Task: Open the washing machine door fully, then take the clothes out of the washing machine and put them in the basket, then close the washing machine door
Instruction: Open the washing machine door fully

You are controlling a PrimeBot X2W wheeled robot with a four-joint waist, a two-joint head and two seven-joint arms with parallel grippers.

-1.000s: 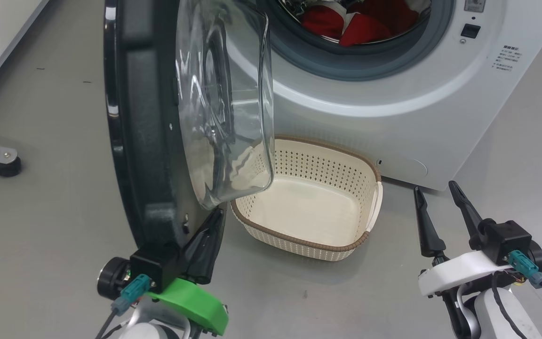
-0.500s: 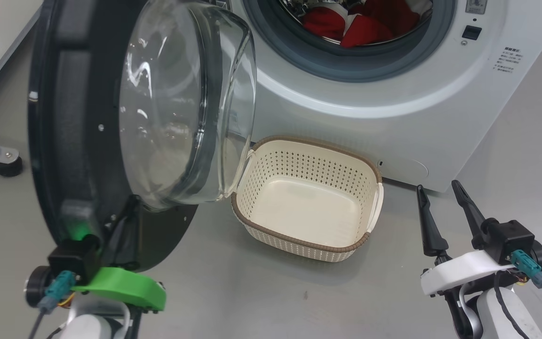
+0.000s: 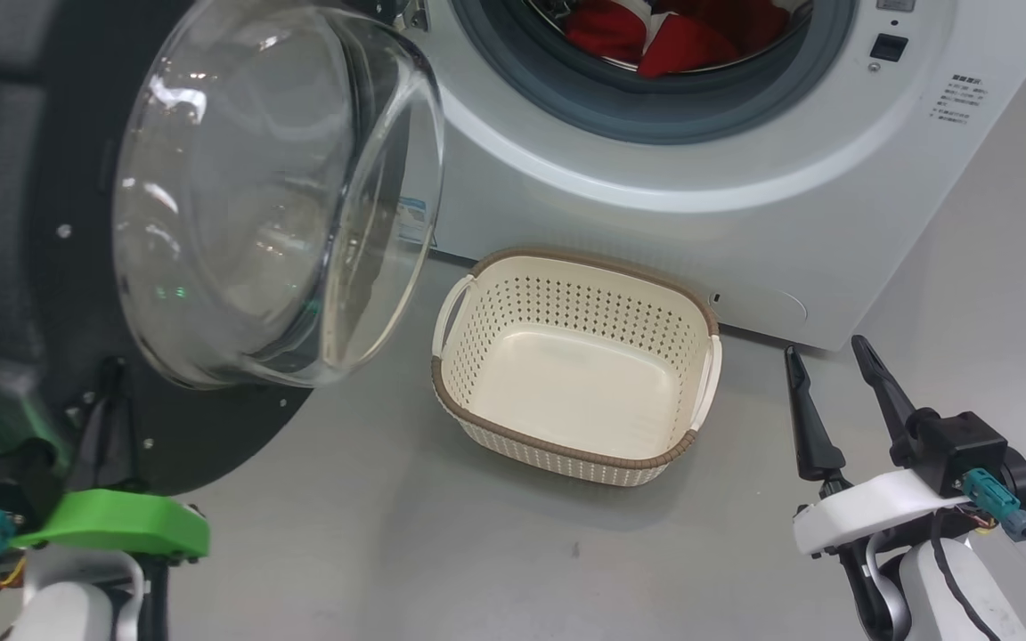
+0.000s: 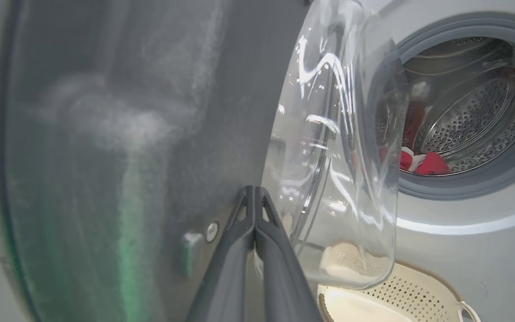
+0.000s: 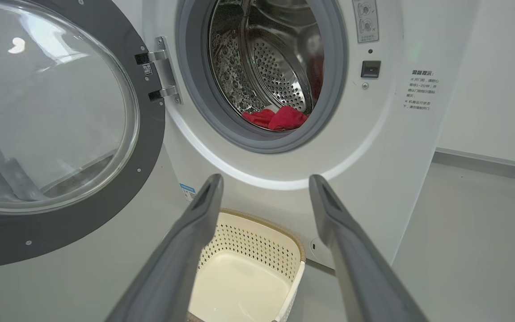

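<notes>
Washing machine door (image 3: 210, 223): swung wide on its hinge (image 5: 163, 71), out to the left of the drum opening. The glass bowl faces toward the basket, with the black ring around it.

Left gripper (image 4: 254, 197): clenched, both dark fingers pressed together with nothing between them. The tips lie at the dark inner face of the door, low down, just beside the glass bowl. Actual contact is hard to confirm. In the head view it sits at lower left, under the door's bottom edge.

Right gripper (image 3: 825, 349): released, fingers spread wide and empty. It hovers over the grey floor (image 3: 388, 534) at lower right, near the washing machine's (image 3: 655, 223) front corner and apart from the basket.

Clothes (image 3: 673, 36): a red heap with a bit of white, lying at the bottom of the steel drum inside the grey gasket.

Basket (image 3: 566, 258): on the floor right in front of the machine, below the opening, upright, nothing in it.
</notes>
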